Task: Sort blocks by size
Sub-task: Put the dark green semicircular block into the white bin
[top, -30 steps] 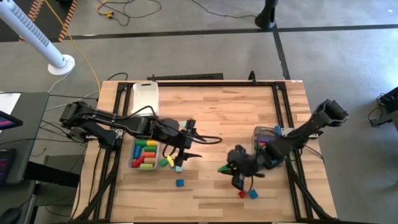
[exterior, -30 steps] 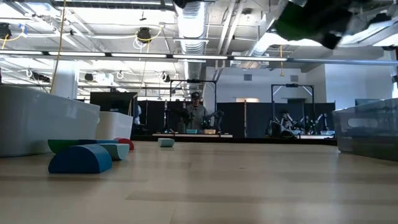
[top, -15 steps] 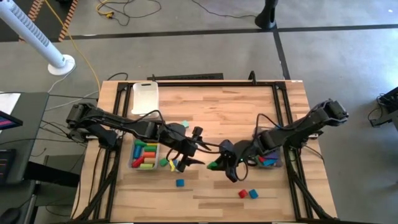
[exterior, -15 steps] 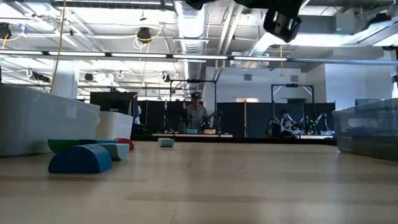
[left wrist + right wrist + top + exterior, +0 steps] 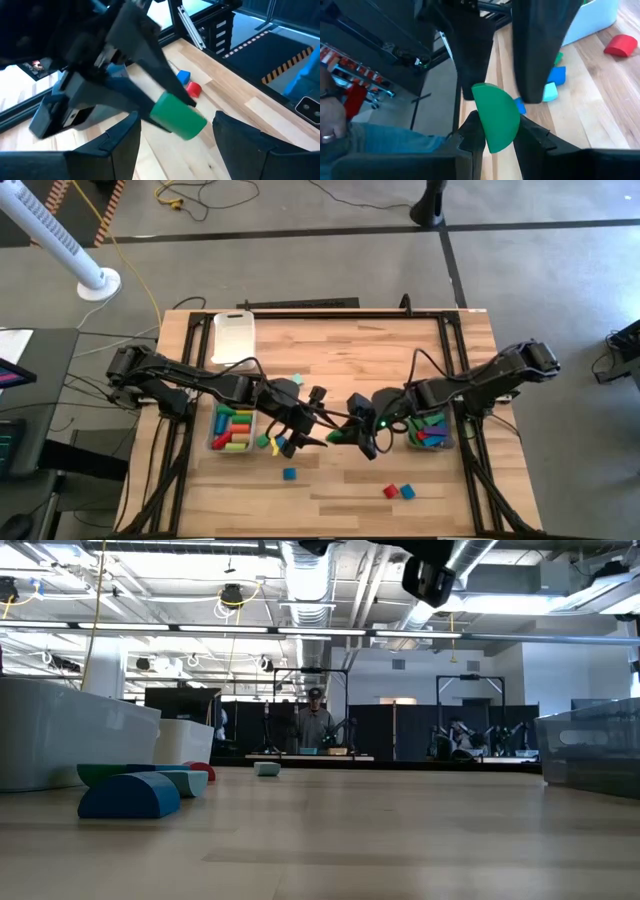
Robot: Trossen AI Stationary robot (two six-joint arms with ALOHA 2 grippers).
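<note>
Green block (image 5: 177, 116) held by right gripper (image 5: 347, 434).

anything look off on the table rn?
Nothing damaged. Only oddity: the right pincer holds a green block in mid-air between the left pincer's open fingers, a handover over the table rather than a straight drop.

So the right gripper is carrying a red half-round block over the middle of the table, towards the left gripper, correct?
Not quite: the block is green, not red. The right wrist view shows the right gripper shut on a green half-round block, and the left wrist view shows the same green block between the left gripper's open fingers. The rest holds: in the high view the two grippers meet over the table's middle.
</note>
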